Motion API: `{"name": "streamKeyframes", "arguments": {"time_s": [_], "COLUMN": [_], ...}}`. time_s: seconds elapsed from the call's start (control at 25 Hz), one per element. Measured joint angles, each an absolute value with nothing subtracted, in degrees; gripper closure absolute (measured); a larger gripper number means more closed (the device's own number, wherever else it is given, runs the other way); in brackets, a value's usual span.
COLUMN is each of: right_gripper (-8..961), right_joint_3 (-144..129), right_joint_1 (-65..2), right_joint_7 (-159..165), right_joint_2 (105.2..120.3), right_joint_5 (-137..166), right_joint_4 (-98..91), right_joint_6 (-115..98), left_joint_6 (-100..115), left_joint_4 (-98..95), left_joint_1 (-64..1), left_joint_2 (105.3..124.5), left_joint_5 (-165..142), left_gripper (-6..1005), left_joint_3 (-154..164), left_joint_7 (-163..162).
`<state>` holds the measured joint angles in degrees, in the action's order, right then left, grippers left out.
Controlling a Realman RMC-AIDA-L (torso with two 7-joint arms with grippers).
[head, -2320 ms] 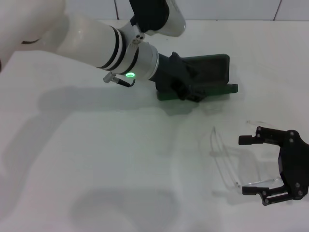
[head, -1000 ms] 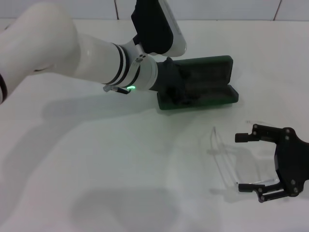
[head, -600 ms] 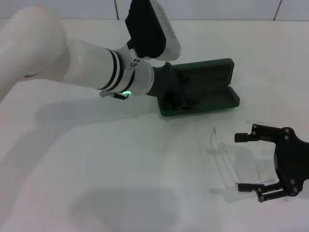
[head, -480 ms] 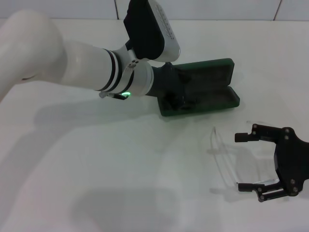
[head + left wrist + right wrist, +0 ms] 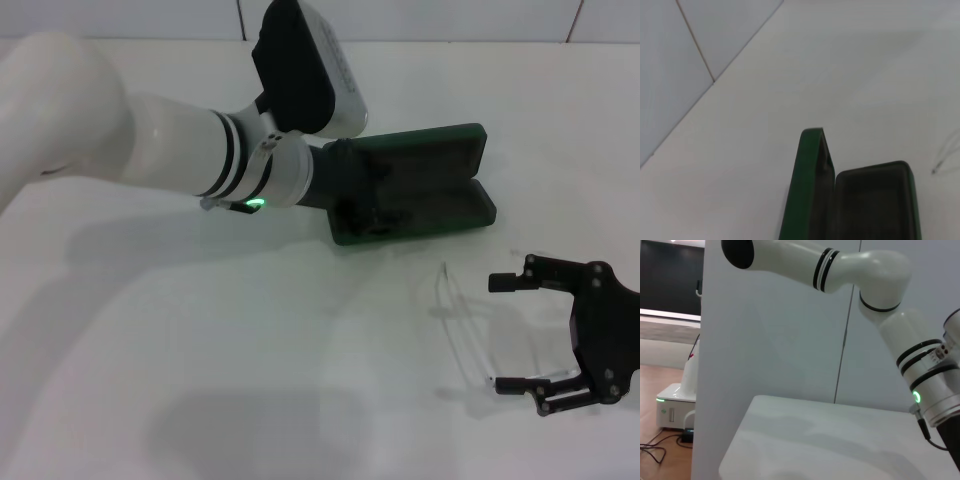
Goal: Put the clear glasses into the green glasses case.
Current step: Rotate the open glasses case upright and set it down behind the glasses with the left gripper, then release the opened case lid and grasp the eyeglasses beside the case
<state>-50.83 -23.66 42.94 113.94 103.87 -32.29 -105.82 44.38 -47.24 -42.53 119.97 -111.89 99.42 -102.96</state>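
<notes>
The green glasses case [image 5: 425,180] lies open at the table's far middle, lid tilted back, dark inside showing. My left gripper [image 5: 362,203] sits against the case's left end, dark against the dark case. From the left wrist view I see the case [image 5: 807,190] close up, lid edge raised beside the hollow interior. The clear glasses [image 5: 478,330] rest on the table at the near right, lenses toward the left and thin temple arms pointing right. My right gripper [image 5: 498,333] is open, its two fingers on either side of the temple arms, apart from them.
The white table [image 5: 250,350] stretches wide on the near left and middle. A tiled wall [image 5: 450,18] runs along the far edge. In the right wrist view the left arm [image 5: 920,375] shows above the table's corner.
The case's lid has been laid back wider and the case has turned slightly, with the left arm drawing a little leftward. The right gripper has barely shifted beside the glasses.
</notes>
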Motion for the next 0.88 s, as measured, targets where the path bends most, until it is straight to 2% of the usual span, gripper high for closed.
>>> {"name": "streamKeyframes", "arguments": {"time_s": [0.44, 0.88], "right_gripper": [160, 163], "right_joint_3": [-50.62, -50.62], "right_joint_1": [-25.29, -26.46], "right_joint_7": [43.24, 44.92], "right_joint_2": [113.77, 113.61], "right_joint_5": [103.63, 103.75], "right_joint_4": [-32.73, -32.92], "right_joint_6": [-106.6, -106.4], "left_joint_6": [44.71, 53.59], "left_joint_4": [-56.95, -59.02], "left_joint_1": [-32.67, -30.18], "left_joint_2": [119.97, 119.84], "left_joint_5": [-111.16, -103.58], "left_gripper": [378, 378], "left_joint_3": [99.19, 93.94], "left_joint_7": [-97.42, -91.49]}}
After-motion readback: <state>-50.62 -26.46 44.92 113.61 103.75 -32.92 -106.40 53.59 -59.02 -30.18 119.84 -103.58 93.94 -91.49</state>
